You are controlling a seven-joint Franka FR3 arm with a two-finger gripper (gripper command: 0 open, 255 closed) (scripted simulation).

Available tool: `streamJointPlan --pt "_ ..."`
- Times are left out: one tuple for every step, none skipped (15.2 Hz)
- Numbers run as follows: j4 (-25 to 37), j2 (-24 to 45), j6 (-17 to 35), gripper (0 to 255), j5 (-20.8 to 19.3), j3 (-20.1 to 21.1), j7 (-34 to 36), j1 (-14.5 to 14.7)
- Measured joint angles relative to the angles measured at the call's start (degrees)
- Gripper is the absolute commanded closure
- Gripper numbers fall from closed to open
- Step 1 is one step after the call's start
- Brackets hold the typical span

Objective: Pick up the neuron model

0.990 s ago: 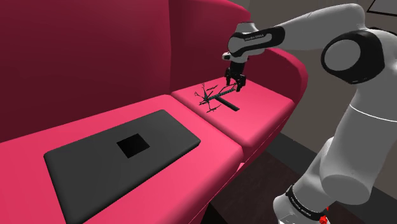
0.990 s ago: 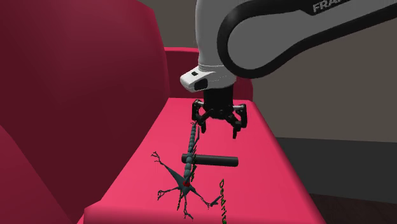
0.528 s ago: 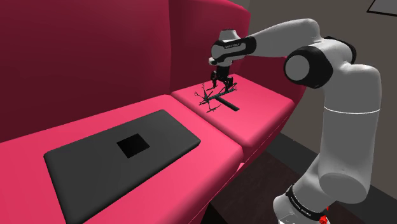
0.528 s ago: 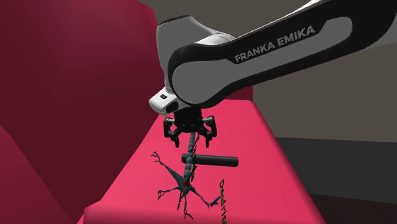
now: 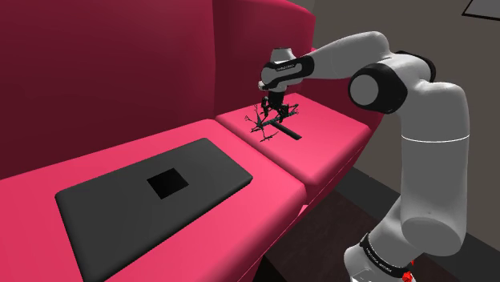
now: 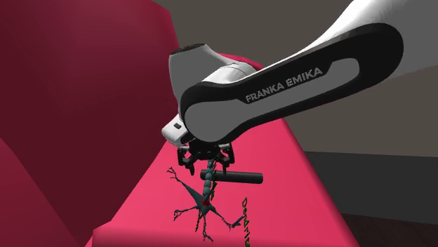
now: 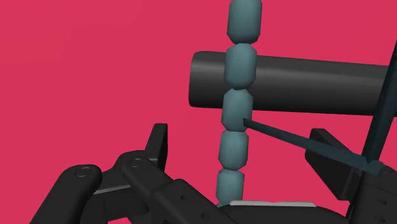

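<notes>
Two black fingers [image 7: 160, 141] of the gripper [image 7: 240, 137] stand spread apart, with the neuron model's [image 7: 236, 108] beaded teal stem running between them; neither finger touches it, so nothing is pinched. Neuron model lies flat on the crimson sofa [image 5: 120, 72], on the seat cushion [image 5: 328, 144] at the sofa's armrest end, its spiky dark branches pointing toward the sofa's middle. A dark round bar [image 6: 235, 177] crosses the stem, also resting on that sofa cushion. Gripper hangs low over the sofa seat, straddling the stem just behind the bar, at the end of the white arm [image 5: 417, 104]. A flat dark slab [image 5: 104, 208] with a black square in its middle sits on the sofa's other cushion
</notes>
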Motion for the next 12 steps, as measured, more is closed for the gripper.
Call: streamJointPlan --pt "-0.2 0.1 0.3 255 0.0 0.0 0.0 0.0" --pt "-0.4 0.1 0.5 255 0.0 0.0 0.0 0.0" --pt "-0.5 0.1 0.6 255 0.0 0.0 0.0 0.0" --pt "-0.5 0.1 0.6 255 0.0 0.0 0.0 0.0" --pt "-0.5 0.1 0.6 255 0.0 0.0 0.0 0.0" --pt "-0.5 0.0 0.6 255 0.0 0.0 0.0 0.0" --pt "-0.6 0.0 0.7 255 0.0 0.0 0.0 0.0" --pt "-0.6 0.0 0.7 255 0.0 0.0 0.0 0.0" --pt "-0.6 0.0 0.7 255 0.0 0.0 0.0 0.0" --pt "-0.6 0.0 0.7 255 0.0 0.0 0.0 0.0" --pt "-0.4 0.1 0.6 255 0.1 0.0 0.0 0.0" --pt "-0.3 0.0 0.3 255 0.0 0.0 -0.1 0.0"
